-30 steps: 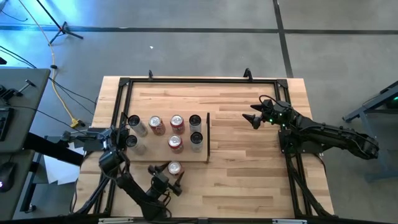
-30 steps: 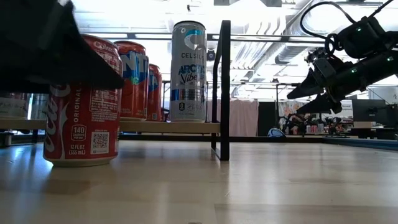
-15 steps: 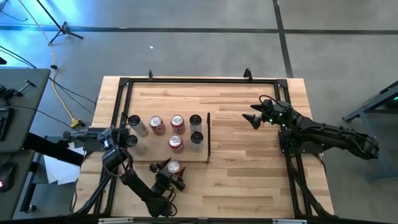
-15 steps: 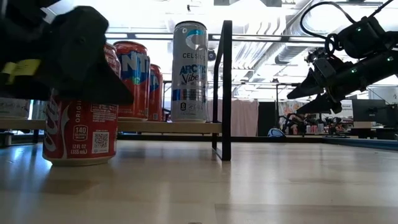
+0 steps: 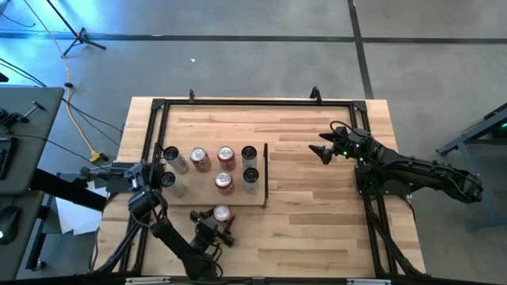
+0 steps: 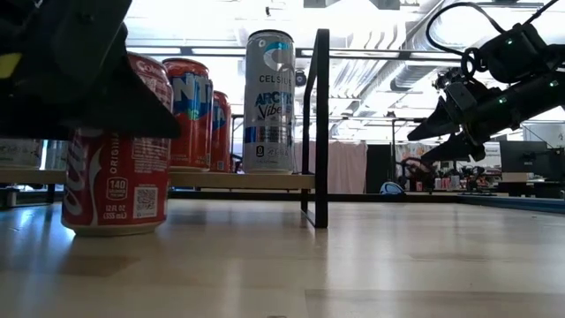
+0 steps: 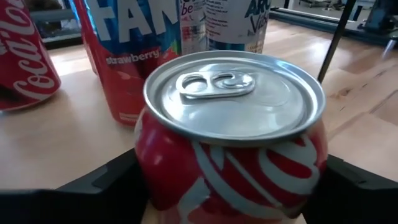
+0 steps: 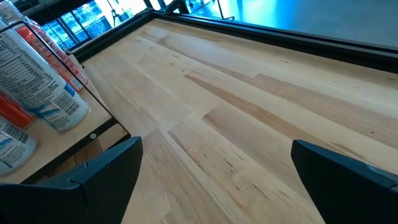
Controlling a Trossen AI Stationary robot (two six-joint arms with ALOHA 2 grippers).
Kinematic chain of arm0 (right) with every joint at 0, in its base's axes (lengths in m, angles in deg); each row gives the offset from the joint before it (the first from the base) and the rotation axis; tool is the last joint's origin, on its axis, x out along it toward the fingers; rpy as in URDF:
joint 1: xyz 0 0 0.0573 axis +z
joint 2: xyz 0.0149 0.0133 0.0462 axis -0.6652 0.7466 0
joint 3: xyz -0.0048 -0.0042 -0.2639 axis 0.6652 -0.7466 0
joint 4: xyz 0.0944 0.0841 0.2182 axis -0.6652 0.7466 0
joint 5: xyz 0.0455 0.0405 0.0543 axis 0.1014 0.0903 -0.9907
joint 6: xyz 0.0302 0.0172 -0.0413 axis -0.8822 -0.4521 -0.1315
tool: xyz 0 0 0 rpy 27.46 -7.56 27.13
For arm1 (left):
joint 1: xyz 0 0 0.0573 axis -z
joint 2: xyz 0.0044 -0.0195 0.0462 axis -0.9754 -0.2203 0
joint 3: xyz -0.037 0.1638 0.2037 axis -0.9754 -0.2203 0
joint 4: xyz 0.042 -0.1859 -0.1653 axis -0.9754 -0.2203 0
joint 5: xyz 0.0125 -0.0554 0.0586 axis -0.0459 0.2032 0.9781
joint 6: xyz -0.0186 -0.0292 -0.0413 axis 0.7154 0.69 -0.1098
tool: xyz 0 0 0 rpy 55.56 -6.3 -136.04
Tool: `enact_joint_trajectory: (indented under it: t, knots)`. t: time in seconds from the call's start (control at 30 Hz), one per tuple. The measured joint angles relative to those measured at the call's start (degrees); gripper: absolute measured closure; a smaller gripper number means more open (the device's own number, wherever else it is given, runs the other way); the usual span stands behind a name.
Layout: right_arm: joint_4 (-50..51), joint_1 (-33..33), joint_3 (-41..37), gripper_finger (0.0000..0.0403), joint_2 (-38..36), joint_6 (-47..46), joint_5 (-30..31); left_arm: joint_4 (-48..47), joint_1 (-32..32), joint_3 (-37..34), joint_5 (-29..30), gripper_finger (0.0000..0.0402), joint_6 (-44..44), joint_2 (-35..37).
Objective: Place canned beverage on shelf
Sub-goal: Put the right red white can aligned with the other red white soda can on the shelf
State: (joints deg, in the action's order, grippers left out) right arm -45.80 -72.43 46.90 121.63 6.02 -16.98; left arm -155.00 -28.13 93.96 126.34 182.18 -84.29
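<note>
Red can (image 5: 222,213) stands upright on the table just near of the shelf (image 5: 184,196), sitting between the left gripper (image 5: 219,222)'s fingers; can't tell if they're actually clamped. Right gripper (image 5: 323,150) waits open, far right.

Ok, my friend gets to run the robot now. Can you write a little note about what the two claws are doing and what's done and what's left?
Left gripper: its fingers sit on either side of the red cola can; whether they are gripping it yet is unclear. That can stands upright on the tabletop, just off the shelf, near its front edge.
Right gripper: open, empty, waiting above the table's right side.
Done: seven cans already stand on the shelf.
Left: grip the red can, lift it and set it on a free spot on the shelf, probably near the front row.
</note>
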Motion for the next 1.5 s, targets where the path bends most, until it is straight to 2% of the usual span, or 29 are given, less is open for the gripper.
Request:
enact_joint_trajectory:
  t: [0.2, 0.6, 1.1, 1.27, 1.5]
  knots:
    - [0.0, 0.0, 0.0, 0.0004, 0.0, 0.0, 0.0, -0.2, 0.0, 3.1, -2.4, 0.0142, -1.4, 0.0]
    - [0.0, 0.0, 0.0, 0.0004, 0.0, 0.0, 0.0, -1.7, 0.4, 8.6, -4.4, 0.0142, -3.1, -0.1]
    - [0.0, 0.0, 0.0, 0.0004, 0.0, 0.0, 0.0, -1.6, 1.6, 10.3, -5.1, 0.0139, -1.3, 1.5]
    - [0.0, 0.0, 0.0, 0.0004, 0.0, 0.0, 0.0, -1.8, 1.7, 10.8, -10.5, 0.0135, -2.3, 3.7]
    - [0.0, 0.0, 0.0, 0.0004, 0.0, 0.0, 0.0, -1.8, 1.5, 9.5, -11.6, 0.0133, -5.0, 6.0]
